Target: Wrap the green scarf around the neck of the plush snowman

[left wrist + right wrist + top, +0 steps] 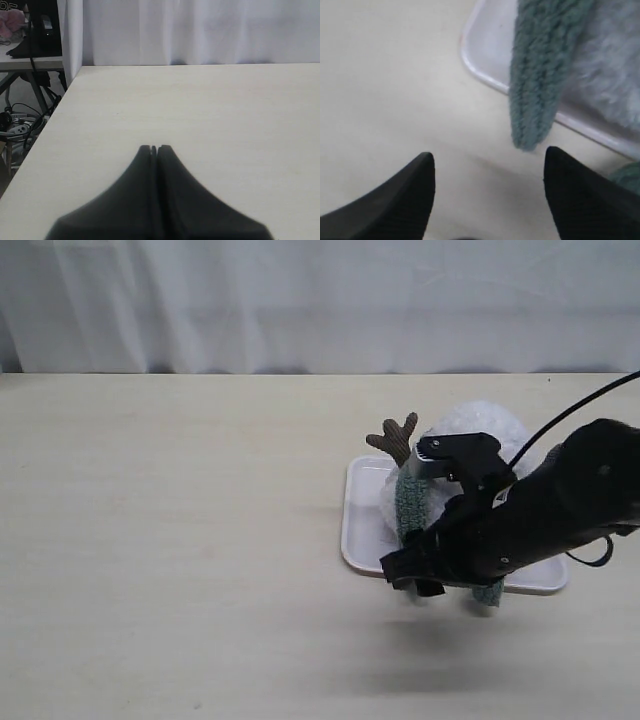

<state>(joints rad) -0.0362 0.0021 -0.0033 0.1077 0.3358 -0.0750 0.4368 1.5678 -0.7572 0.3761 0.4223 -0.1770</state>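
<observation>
Right wrist view: my right tool gapes wide and empty, an end of the green scarf just ahead of its tips. The scarf crosses the plush snowman, lying on a white tray at 3 o'clock on the pale tabletop. Wrapping seems underway; next I should pinch that end. My left tool is closed, idle. White curtain behind.

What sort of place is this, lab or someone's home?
Likely a lab test bench: a bare pale table with a white curtain as backdrop, and loose cables on the floor under a second desk. The only props are a snowman and a green scarf on a tray.
</observation>
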